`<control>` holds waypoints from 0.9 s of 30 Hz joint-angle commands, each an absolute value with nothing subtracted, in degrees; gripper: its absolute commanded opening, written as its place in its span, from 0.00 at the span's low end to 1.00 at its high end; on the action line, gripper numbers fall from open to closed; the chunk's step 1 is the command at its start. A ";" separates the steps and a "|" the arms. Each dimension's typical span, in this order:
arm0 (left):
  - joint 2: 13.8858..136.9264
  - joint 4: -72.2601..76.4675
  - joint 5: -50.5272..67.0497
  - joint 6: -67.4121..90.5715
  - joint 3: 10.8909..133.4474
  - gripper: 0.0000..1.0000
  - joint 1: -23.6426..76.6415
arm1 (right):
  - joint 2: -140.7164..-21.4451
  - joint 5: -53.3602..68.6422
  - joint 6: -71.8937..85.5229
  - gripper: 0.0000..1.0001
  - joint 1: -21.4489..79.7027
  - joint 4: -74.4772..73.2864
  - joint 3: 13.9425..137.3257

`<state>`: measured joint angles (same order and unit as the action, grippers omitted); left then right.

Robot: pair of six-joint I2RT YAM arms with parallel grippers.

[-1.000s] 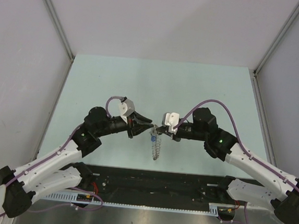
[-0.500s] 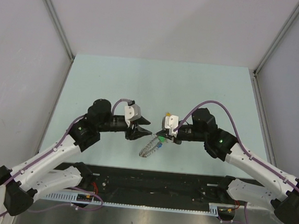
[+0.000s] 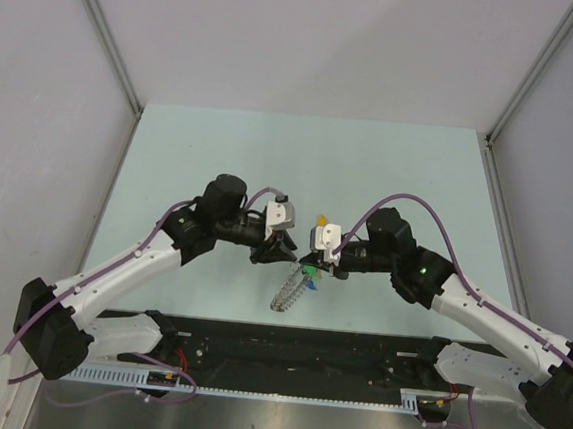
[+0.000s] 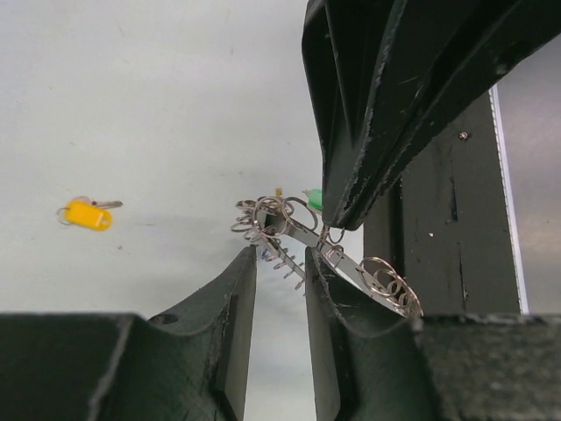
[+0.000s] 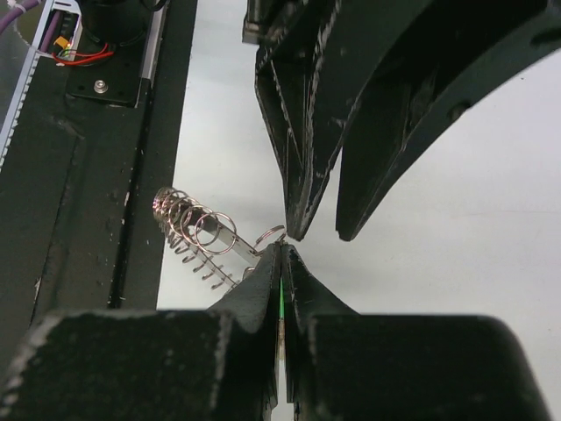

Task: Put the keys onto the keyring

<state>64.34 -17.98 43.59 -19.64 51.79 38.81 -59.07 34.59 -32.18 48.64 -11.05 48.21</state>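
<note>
The keyring [image 3: 290, 290], a grey coil of small loops, hangs slanting down from my right gripper [image 3: 309, 265]. In the right wrist view that gripper [image 5: 282, 248] is shut on the keyring's end, a green key [image 5: 281, 298] seen as a thin green strip between the pads, with the keyring [image 5: 197, 230] trailing left from its tips. My left gripper [image 4: 278, 256] stands open, its tips just under the keyring's loops [image 4: 280, 217] and close to the green key head [image 4: 313, 198]. A yellow key [image 4: 86, 214] lies apart on the table.
The black base rail [image 3: 295, 351] runs along the table's near edge, just below the hanging coil. Grey walls close in the pale green table [image 3: 301, 166] on three sides. Both arms meet near the table's middle.
My left arm has moved down, its tips still close to the right gripper. The keyring tilted from hanging straight to slanting left. The right gripper stayed shut, rotating slightly.
</note>
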 commanded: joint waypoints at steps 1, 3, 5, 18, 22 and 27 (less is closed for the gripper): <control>65.74 -18.81 47.90 -21.53 53.88 0.33 38.50 | -58.27 35.95 -33.05 0.00 48.87 -8.61 50.63; 66.00 -18.37 47.11 -21.10 53.18 0.33 38.58 | -58.27 35.95 -33.05 0.00 48.87 -8.61 50.63; 66.09 -17.84 46.41 -20.83 52.74 0.33 38.50 | -58.45 35.95 -32.87 0.00 48.87 -8.53 50.63; 65.66 -18.72 50.80 -21.18 51.42 0.52 39.02 | -59.06 34.81 -32.17 0.00 48.78 -7.82 50.63; 65.39 -18.98 50.54 -21.18 51.15 0.55 39.20 | -59.24 34.54 -31.91 0.00 48.60 -7.56 50.62; 64.87 -19.95 50.10 -21.01 51.33 0.55 39.11 | -59.06 34.45 -31.99 0.00 48.52 -7.74 50.63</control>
